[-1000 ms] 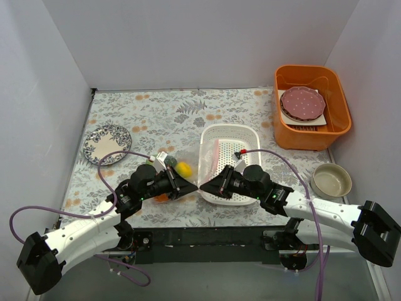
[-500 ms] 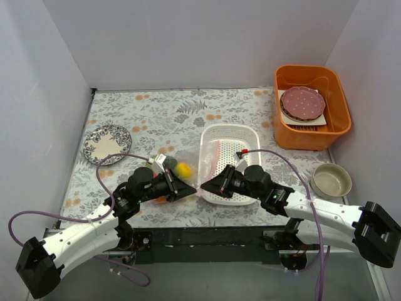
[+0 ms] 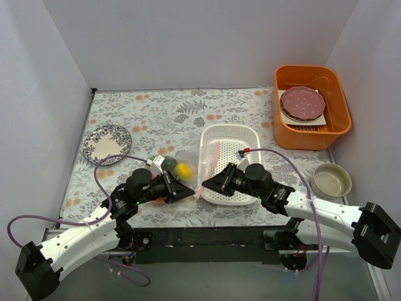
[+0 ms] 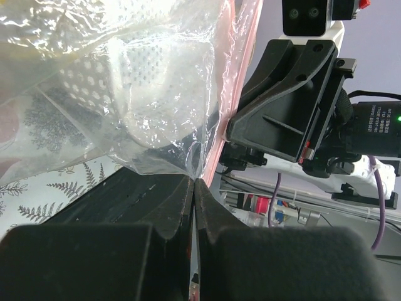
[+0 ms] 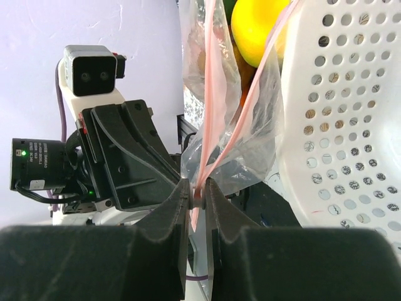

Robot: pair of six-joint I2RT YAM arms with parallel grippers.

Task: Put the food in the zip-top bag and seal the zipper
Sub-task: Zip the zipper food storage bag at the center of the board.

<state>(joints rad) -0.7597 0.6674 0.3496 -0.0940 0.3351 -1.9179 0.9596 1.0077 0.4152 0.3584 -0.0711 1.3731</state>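
Left hand (image 4: 193, 181), right hand (image 5: 197, 193) pinching zip-top bag (image 5: 250, 147) — lemon (image 5: 258, 26) inside

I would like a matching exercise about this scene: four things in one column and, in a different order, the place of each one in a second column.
1 yellow lemon
2 pink dotted plate
3 blue patterned plate
4 beige bowl

A in the orange bin
B at the far left
C inside the clear bag
D at the far right, nearer the arms than the bin

Pairs: 1-C, 2-A, 3-B, 4-D
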